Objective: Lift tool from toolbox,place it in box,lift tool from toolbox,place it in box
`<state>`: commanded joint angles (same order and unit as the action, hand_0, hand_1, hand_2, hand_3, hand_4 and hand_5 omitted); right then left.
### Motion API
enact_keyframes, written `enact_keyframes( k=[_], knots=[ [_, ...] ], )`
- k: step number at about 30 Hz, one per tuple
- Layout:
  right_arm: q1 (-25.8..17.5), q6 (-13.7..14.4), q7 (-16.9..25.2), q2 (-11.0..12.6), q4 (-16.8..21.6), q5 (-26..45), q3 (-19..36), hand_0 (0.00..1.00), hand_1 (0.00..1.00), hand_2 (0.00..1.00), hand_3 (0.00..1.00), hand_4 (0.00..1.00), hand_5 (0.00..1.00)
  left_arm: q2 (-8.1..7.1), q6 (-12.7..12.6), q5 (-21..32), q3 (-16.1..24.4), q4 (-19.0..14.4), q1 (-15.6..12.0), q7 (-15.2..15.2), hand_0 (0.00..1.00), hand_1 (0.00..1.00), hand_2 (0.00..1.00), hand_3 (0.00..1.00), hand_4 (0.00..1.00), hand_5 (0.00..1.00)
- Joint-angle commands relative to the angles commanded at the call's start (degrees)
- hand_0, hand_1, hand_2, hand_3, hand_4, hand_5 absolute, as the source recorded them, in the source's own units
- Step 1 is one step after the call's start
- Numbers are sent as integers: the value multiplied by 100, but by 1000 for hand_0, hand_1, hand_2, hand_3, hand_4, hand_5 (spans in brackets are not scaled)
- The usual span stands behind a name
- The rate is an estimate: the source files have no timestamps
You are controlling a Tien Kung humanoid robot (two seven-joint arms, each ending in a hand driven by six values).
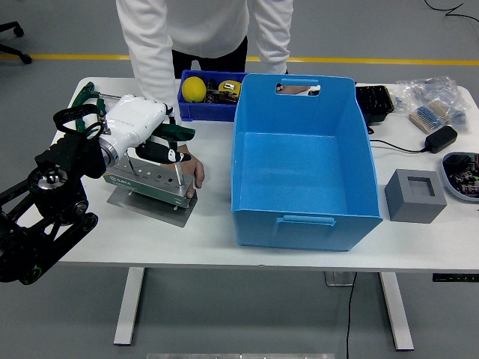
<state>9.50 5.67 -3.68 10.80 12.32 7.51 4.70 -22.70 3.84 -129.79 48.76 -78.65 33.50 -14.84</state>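
Note:
The toolbox is a metal tool holder (146, 182) on a steel plate at the table's left. A green-handled tool (177, 132) stands in it on a thin shaft. My left hand (160, 152), white-backed with black fingers, lies over the holder with its fingers curled around the tool just under the green handle. A person's hand (194, 171) presses against the holder's right end. The big blue box (299, 217) to the right stands open with nothing inside. My right arm does not show.
A small blue bin (196, 111) with a yellow ball (194, 89) and a tape measure sits behind the holder. Green-handled tools (84, 93) lie at the back left. A grey cube (415, 196), a charger and parts bags are on the right. The person stands at the far edge.

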Motion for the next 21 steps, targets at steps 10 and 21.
enact_keyframes(
  k=[10, 21],
  knots=[
    [-4, 6, 1, -1, -4, 3, 12, 771, 758, 800, 665, 887, 778, 8, -129, 67, -84, 105, 57, 21, 305, 209, 242, 323, 998, 745],
    [-7, 10, 3, 4, -6, 21, 11, 771, 758, 800, 664, 887, 778, 8, -233, 147, -117, 217, 80, 73, 225, 140, 181, 228, 998, 783]
  ],
)
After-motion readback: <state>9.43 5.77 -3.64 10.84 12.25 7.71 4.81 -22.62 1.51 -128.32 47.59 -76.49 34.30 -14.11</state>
